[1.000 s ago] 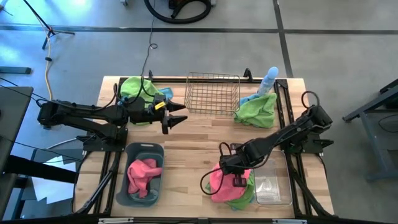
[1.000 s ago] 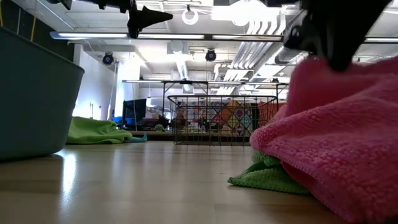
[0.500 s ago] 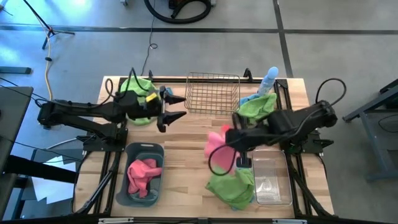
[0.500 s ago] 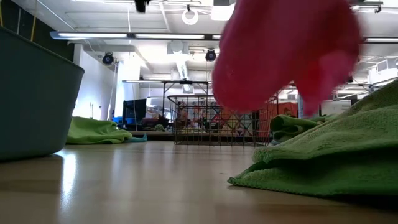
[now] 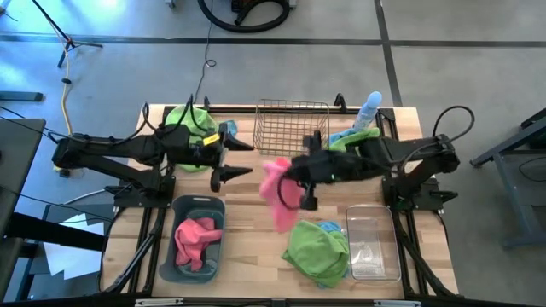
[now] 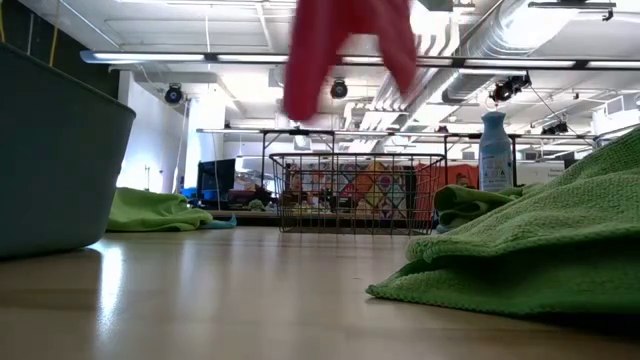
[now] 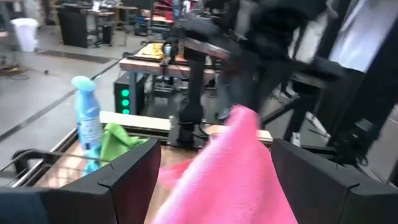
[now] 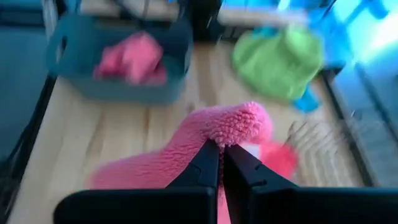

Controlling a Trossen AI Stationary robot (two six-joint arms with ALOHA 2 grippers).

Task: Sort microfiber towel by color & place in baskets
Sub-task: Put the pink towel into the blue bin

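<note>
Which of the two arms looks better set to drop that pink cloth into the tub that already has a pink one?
The right. Its right gripper is shut on the pink towel, hanging above mid-table. The left gripper is open and empty. The grey-blue tub sits nearby.

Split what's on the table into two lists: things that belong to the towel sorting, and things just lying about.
Belongs to the job:
pink towel held in the right gripper
pink towel in tub
green towels
wire-mesh basket
grey-blue tub
clear tub
left gripper, jaws open

Lying about:
spray bottle
</note>
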